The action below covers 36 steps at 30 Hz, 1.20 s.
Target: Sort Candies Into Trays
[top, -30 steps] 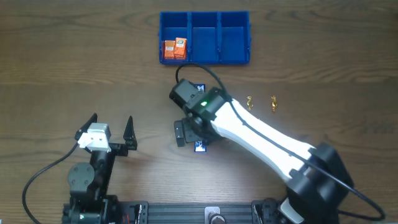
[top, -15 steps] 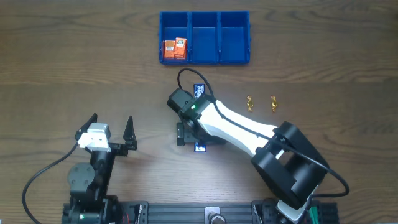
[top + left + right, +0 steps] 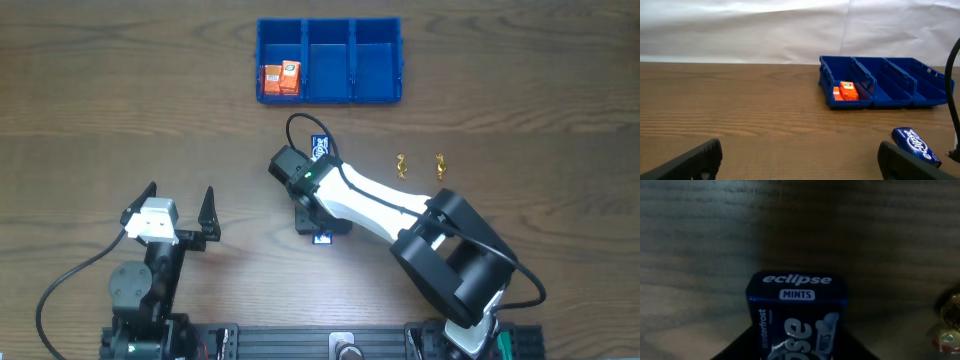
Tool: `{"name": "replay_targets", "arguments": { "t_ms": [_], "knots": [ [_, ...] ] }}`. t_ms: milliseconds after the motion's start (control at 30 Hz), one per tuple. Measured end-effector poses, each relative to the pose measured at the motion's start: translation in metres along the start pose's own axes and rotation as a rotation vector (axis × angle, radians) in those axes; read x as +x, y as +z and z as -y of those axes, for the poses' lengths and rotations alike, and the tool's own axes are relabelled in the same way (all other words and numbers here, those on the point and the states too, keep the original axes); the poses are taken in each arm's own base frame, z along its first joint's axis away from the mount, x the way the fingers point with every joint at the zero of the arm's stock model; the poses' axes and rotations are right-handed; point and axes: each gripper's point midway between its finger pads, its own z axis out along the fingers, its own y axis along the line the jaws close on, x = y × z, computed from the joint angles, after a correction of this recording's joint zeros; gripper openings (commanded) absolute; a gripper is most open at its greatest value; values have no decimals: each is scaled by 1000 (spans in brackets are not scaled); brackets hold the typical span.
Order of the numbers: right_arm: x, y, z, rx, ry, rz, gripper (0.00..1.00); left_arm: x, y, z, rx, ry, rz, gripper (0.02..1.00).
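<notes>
- The counter is of brown wood.
- A blue tray with three compartments stands on it.
- One blue mint box lies near the tray, a second mint box farther from it.
- Two gold-wrapped candies lie side by side.

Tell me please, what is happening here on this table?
The right claw is down at a mint tin in the middle of the table. The left claw is open and holds nothing. A second tin and two gold candies lie loose; orange candies sit in the tray's left compartment.

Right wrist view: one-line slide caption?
Right gripper at a blue mint box on the wooden table, gold candies beside.
</notes>
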Motion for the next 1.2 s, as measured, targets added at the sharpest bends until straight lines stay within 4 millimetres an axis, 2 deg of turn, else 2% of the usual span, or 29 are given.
{"name": "replay_targets", "arguments": {
  "t_ms": [133,233,300,367,467,500,567,600,633,733,800,833,900,933,967,1100,1200],
  "knots": [
    [-1,0,-2,-6,5,6,224,0,0,0,0,0,0,998],
    [-3,-2,-11,-24,-13,40,202,0,0,0,0,0,0,998],
    [-2,-5,-14,-23,-27,57,200,0,0,0,0,0,0,998],
    [0,-18,-8,7,-35,67,189,0,0,0,0,0,0,996],
    [-19,-63,-4,48,-29,138,187,0,0,0,0,0,0,998],
    [-34,-87,-8,39,-27,181,187,0,0,0,0,0,0,998],
    [-73,-140,-12,-2,-17,299,187,0,0,0,0,0,0,998],
    [-100,-177,-8,-28,2,383,187,0,0,0,0,0,0,996],
    [-115,-200,-1,-36,17,433,189,0,0,0,0,0,0,996],
    [-167,-255,22,-54,54,582,196,0,0,0,0,0,0,998],
    [-204,-276,30,-54,67,673,196,0,0,0,0,0,0,998],
    [-226,-278,31,-48,63,711,194,0,0,0,0,0,0,998],
    [-253,-265,28,-37,52,736,196,0,0,0,0,0,0,998],
    [-265,-253,26,-32,48,740,202,0,0,0,0,0,0,998],
    [-280,-231,23,-19,33,727,213,0,0,0,0,0,0,998],
    [-301,-181,19,-3,7,678,215,0,0,0,0,0,0,998],
    [-307,-164,16,-7,-3,663,215,0,0,0,0,0,0,996]
  ]
}}
